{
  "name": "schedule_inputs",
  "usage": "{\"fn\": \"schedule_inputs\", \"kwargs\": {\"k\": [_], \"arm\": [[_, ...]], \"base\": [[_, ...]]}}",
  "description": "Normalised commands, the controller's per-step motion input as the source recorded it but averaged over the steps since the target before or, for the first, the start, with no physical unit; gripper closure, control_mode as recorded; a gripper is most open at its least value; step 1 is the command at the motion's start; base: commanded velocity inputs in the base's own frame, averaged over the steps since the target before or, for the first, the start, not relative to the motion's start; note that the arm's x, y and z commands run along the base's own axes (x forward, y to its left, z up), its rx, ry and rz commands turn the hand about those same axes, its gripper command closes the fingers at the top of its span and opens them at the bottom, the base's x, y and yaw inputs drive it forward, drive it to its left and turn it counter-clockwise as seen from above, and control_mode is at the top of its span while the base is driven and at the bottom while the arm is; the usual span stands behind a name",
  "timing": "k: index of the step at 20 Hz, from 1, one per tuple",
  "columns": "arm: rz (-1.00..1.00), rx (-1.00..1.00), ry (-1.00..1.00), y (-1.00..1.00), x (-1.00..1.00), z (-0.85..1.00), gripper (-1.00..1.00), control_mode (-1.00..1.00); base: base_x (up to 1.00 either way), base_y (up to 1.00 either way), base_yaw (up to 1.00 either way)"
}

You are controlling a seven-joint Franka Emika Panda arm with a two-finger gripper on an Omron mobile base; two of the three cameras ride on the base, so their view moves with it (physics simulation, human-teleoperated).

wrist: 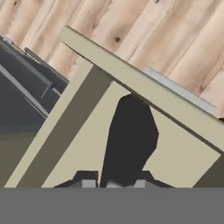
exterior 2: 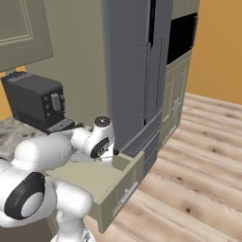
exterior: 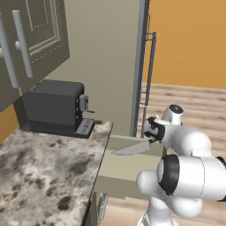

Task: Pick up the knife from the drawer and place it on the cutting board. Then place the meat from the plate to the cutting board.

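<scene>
The drawer [exterior: 126,170] stands pulled out to the right of the counter, its beige floor bare [wrist: 179,153] and its front panel [exterior 2: 124,188] facing the wooden floor. Over it, my gripper [exterior: 151,140] is shut on the knife's black handle [wrist: 131,138], which rises between my two fingertips [wrist: 87,183]. The silver-grey blade [exterior: 131,149] points left towards the counter, just above the drawer. In the right base view my wrist [exterior 2: 101,142] hangs over the drawer's back corner and covers the knife's handle. The cutting board, the meat and the plate are out of view.
A dark coffee machine [exterior: 55,108] sits at the back of the marble counter [exterior: 39,172]. Tall grey doors with bar handles [exterior 2: 137,71] rise right behind the drawer. Wall cabinets [exterior: 20,44] hang upper left. Wooden floor [exterior 2: 189,184] lies to the right.
</scene>
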Motion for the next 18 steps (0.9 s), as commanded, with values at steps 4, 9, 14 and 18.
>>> {"fn": "schedule_inputs", "kwargs": {"k": [4, 9, 14, 18], "arm": [[-0.22, 0.08, 0.11, -0.27, -0.46, 0.93, 1.0, -1.0], [-0.49, 0.18, -0.01, -0.15, -0.83, 0.6, 1.0, -1.0], [-0.3, 0.01, -0.05, 0.0, -0.3, 0.36, 1.0, -1.0], [-0.07, 0.0, 0.03, -0.03, -0.26, 0.44, 1.0, -1.0]], "base": [[0.0, 0.0, 0.0], [0.0, 0.0, 0.0], [0.0, 0.0, 0.0], [0.0, 0.0, 0.0]]}}
